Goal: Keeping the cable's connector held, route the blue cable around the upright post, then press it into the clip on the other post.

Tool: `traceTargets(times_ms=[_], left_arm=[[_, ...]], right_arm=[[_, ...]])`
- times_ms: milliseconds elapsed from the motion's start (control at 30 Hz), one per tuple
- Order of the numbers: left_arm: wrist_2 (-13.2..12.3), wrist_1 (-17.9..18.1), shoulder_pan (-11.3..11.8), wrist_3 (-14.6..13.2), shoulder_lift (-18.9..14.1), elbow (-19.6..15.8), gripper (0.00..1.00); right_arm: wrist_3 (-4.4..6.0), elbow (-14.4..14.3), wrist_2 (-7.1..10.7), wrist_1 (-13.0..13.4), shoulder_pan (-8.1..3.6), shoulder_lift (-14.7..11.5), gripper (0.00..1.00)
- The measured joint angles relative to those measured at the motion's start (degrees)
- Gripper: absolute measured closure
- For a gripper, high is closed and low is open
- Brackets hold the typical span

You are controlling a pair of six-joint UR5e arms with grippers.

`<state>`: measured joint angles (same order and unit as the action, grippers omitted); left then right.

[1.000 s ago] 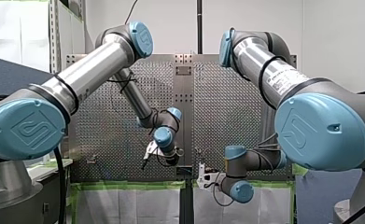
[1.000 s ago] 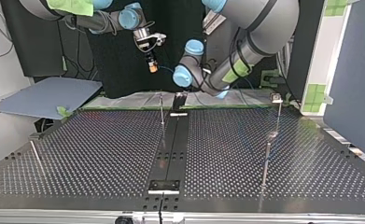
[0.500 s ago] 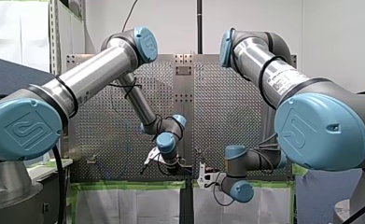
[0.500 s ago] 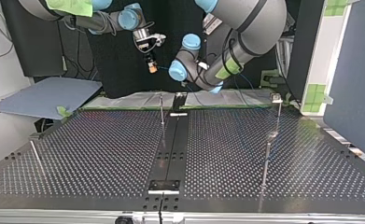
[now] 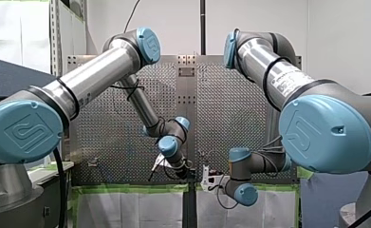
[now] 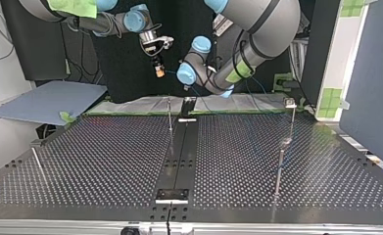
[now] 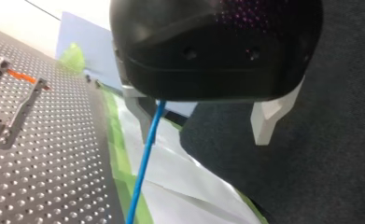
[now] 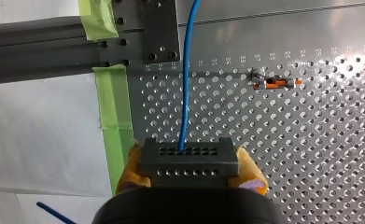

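- Being clamped between the pads of the right gripper [image 8: 189, 164], the connector [image 8: 188, 154] is kept over the edge of the table [image 8: 311, 140], as before.
- The left gripper [image 7: 204, 136], fingers apart, has been moved nearer since a second ago; the cable [image 7: 147, 154] is seen beside one finger.

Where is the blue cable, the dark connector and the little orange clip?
blue cable [image 8: 186, 93], right wrist view, middle of its straight run.
connector [image 8: 188, 162], right wrist view, its holed face.
orange clip [image 8: 276, 83], right wrist view, its middle.
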<state>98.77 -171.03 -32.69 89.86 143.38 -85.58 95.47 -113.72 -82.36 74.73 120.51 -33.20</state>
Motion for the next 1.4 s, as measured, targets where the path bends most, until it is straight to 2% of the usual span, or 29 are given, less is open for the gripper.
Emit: traceTargets(times_ms=[300, 433, 467, 500, 533, 567, 600, 633, 667, 700, 767, 1233, 1400], left_arm=[[3.9, 0.5, 0.1, -0.7, 0.0, 0.0, 0.0], [4.7, 0.6, 0.1, -0.9, 0.0, 0.0, 0.0], [4.9, 0.7, 0.1, -1.0, 0.0, 0.0, 0.1], [5.1, 0.9, 0.1, -1.0, 0.0, 0.0, 0.1], [5.2, 1.1, 0.1, -1.0, 0.0, 0.0, 0.29], [5.3, 1.3, 0.1, -1.0, 0.0, 0.0, 0.43], [5.4, 1.6, 0.1, -0.9, 0.0, 0.0, 0.43], [5.5, 1.7, 0.1, -0.8, 0.0, 0.0, 0.64], [5.5, 1.9, 0.2, -0.8, 0.0, 0.0, 0.77], [5.5, 2.1, 0.2, -0.7, 0.0, 0.0, 0.77], [5.6, 2.2, 0.2, -0.7, 0.0, 0.0, 1.0], [5.7, 2.4, 0.4, -0.2, -0.2, 0.0, 1.0], [5.7, 2.9, 0.2, 1.5, -0.7, 0.0, 1.0]], right_arm=[[0.0, 0.0, 0.0, 0.0, -0.01, 0.0, 1.0], [-0.02, 0.0, 0.0, 0.0, 0.01, 0.0, 1.0], [-0.02, 0.0, 0.0, 0.0, 0.02, 0.0, 1.0], [-0.03, 0.0, 0.0, 0.0, 0.01, 0.0, 1.0], [-0.05, 0.0, 0.0, 0.0, 0.02, 0.0, 1.0], [-0.06, 0.0, 0.0, 0.0, 0.02, 0.0, 1.0], [-0.06, 0.0, 0.0, 0.0, 0.02, 0.0, 1.0], [-0.07, 0.0, 0.0, 0.0, 0.02, 0.0, 1.0], [-0.07, 0.0, 0.0, 0.0, 0.02, 0.0, 1.0], [-0.07, 0.0, 0.0, 0.0, 0.02, 0.0, 1.0], [-0.08, 0.0, -0.01, 0.0, 0.02, 0.0, 1.0], [-0.17, 0.0, -0.62, -0.1, -0.31, -0.1, 1.0], [-0.4, 0.0, -1.11, -0.2, -0.83, -0.1, 1.0]])
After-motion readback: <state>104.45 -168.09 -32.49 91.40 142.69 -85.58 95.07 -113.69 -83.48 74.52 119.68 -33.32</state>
